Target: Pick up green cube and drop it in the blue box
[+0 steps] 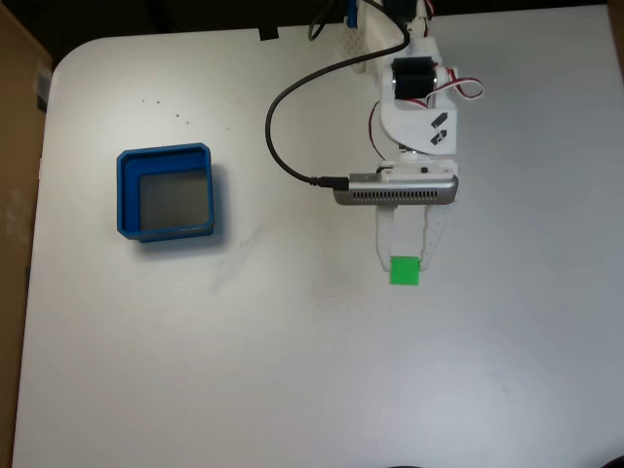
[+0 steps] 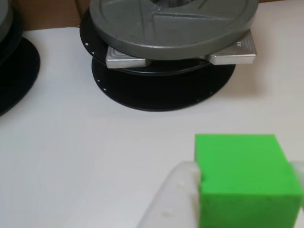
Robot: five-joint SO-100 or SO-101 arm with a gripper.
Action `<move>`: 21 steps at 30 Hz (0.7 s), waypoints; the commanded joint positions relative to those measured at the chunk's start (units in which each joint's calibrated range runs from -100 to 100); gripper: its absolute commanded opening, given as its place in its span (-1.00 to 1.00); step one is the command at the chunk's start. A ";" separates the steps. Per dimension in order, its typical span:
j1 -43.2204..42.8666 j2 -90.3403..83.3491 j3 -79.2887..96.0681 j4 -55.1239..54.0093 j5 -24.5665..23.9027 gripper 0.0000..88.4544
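Note:
The green cube (image 1: pixel 405 271) sits between the tips of my white gripper (image 1: pixel 406 261), right of the table's middle in the fixed view. The other view shows the cube (image 2: pixel 244 173) up close at the lower right. One white finger (image 2: pixel 173 202) presses its left face and the other finger's edge (image 2: pixel 299 172) shows at its right face. The gripper (image 2: pixel 247 190) is shut on the cube. Whether the cube rests on the table or hangs just above it, I cannot tell. The blue box (image 1: pixel 164 154), empty with a grey bottom, stands far to the left of the gripper.
A black cable (image 1: pixel 283 146) loops from the arm's grey camera bar (image 1: pixel 395 190) toward the table's back edge. In the other view, grey metal discs (image 2: pixel 171 28) on black plates (image 2: pixel 161 90) stand beyond the cube. Bare white table lies between cube and box.

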 commanded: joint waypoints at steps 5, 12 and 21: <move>4.31 -9.28 -2.70 7.91 0.20 -0.96; 9.95 -9.03 -2.52 8.16 0.15 -0.96; 17.03 -8.70 -2.52 8.16 -0.15 -0.96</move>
